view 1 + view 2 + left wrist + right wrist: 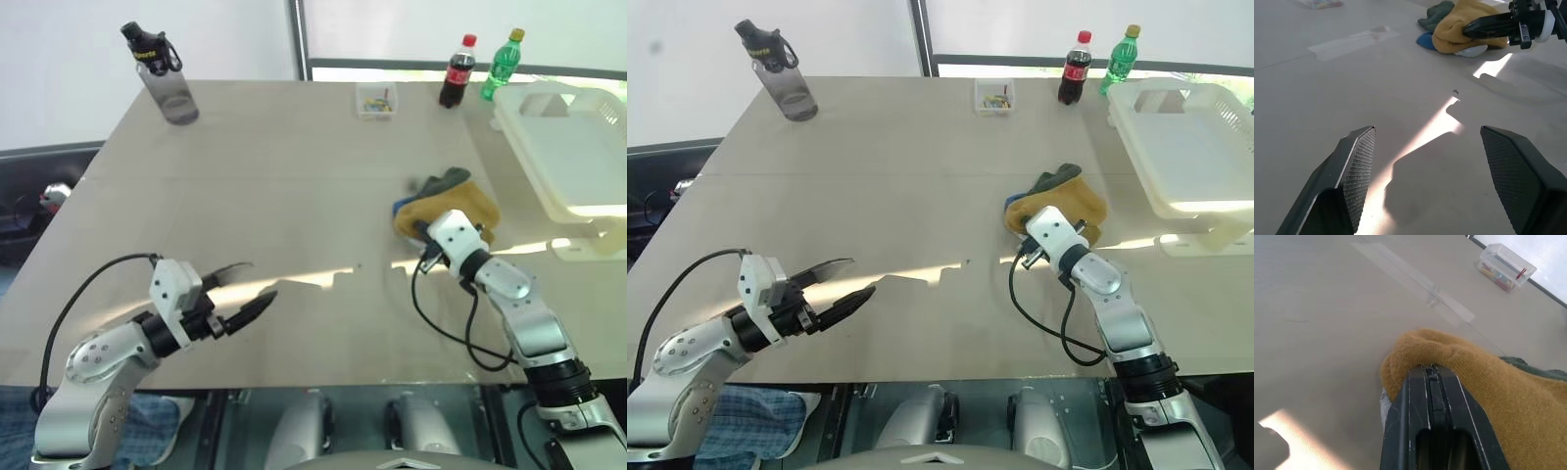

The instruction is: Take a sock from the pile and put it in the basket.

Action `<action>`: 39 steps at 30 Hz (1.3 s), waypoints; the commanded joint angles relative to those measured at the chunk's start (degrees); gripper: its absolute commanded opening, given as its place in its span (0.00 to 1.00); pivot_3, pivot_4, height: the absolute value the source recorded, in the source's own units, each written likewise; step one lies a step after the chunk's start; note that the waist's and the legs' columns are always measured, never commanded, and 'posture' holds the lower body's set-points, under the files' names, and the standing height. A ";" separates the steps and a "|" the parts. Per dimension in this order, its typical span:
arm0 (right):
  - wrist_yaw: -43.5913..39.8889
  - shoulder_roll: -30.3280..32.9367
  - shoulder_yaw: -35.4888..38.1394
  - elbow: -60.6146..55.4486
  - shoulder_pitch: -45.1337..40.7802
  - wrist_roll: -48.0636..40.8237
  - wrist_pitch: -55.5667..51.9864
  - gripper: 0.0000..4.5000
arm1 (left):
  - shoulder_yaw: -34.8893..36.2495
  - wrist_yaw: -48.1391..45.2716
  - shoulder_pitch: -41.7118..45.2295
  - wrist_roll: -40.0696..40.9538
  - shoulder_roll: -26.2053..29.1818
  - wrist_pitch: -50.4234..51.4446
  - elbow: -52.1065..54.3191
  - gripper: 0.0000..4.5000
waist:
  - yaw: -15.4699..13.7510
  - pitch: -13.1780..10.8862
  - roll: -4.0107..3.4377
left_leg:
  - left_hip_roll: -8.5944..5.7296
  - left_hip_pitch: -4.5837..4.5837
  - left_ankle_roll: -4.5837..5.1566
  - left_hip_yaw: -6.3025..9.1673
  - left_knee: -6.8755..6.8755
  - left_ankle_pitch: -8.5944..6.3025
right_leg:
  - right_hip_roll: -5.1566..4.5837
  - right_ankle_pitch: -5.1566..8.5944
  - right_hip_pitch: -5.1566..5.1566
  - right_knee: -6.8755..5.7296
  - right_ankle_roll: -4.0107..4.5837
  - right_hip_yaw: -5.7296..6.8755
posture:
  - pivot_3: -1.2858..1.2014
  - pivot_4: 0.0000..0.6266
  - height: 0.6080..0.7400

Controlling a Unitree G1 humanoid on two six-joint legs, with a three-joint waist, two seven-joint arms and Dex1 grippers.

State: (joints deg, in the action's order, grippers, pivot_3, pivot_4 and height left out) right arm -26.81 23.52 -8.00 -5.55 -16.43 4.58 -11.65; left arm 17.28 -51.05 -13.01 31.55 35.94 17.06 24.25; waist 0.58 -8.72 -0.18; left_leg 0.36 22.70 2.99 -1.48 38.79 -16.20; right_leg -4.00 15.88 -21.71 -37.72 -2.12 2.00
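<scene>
We take the pile [1055,204] as our landmark; it sits on the tabletop [901,166], right of the middle. The mustard sock [1488,377] lies on top of it, covering a blue sock [1426,40] and a dark grey-green one [449,179] that peeks out on the far side.

Our right pincer [1432,382] is pressed together at the near edge of the pile, its two black fingers flat against each other with the yellow knit bunched around their tips. We judge it is touching the sock, though whether it has any cloth between its fingers we cannot tell. Our left pincer [242,291] hangs spread and empty over bare tabletop, well left of the pile.

The sock looks soft, light and limp; we expect it to drape and stretch when lifted, and it may drag a neighbour along. A thick fold near the top edge is the better hold.

The basket [1185,147] stands just right of the pile. Beyond the pile are a small clear box [375,101], two bottles [457,70] and, far left, a grey flask [167,78]. The tabletop is pale, smooth and sunlit in patches.
</scene>
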 commanded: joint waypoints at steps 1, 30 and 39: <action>-0.39 0.58 1.35 -2.22 -0.47 -0.73 2.59 0.02 | -0.20 -0.10 -0.23 0.11 -0.19 -1.31 1.03 0.81 | 0.03 0.00 0.00 | 0.00 0.00 0.00 0.00 0.00 0.00 | 0.00 0.00 0.00 0.00 0.00 0.00 | 0.52 0.24 1.00; 0.17 -2.51 1.81 -0.31 -3.03 -2.43 -3.04 0.01 | -0.43 -0.38 -0.70 0.11 0.52 -2.01 0.61 0.81 | 0.12 0.00 0.00 | 0.00 0.00 0.00 0.01 0.00 0.00 | -0.04 0.00 -0.01 -0.01 0.00 0.00 | 0.52 0.24 1.00; -0.56 -2.50 1.66 -3.95 -2.26 -3.05 -3.53 0.01 | -0.76 -0.63 -0.78 -0.02 0.63 -2.16 0.47 0.81 | 0.13 -0.01 -0.01 | 0.01 0.00 0.00 0.01 0.00 0.00 | -0.04 0.00 -0.01 -0.01 0.00 0.00 | 0.52 0.24 1.00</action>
State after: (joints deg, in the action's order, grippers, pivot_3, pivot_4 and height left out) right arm -27.21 20.60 -6.70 -6.40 -18.86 1.93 -15.27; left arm 16.13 -51.22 -13.76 31.45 36.07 15.86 24.08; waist 0.71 -8.73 -0.20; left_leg 0.37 22.70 3.00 -1.47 38.79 -16.21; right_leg -4.05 15.88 -21.72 -37.73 -2.12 2.00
